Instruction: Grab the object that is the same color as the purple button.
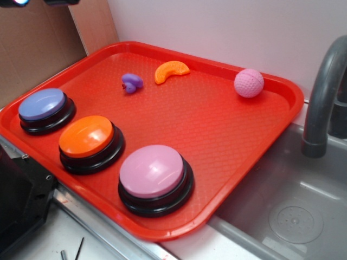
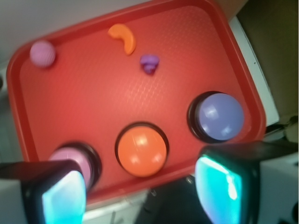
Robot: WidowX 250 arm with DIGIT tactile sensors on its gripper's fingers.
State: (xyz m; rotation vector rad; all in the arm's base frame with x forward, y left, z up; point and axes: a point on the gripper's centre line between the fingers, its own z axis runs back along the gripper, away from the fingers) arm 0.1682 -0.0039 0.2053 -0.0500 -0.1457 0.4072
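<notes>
lying beside purple toy (image 1: 132,83): orange slice (image 1: 171,71); pink ball (image 1: 249,83) apart.

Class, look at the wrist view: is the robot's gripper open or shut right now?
Open. The gripper fingers stand wide apart, empty, with the orange button showing between them.

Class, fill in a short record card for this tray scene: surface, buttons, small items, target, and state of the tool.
surface: red tray beside a grey sink
buttons: purple button, orange button, pink button, in a row along the near edge
small items: purple toy, orange slice, pink ball, near the far edge
target: purple toy, untouched
tool: tool open, above the tray, holding nothing
</notes>
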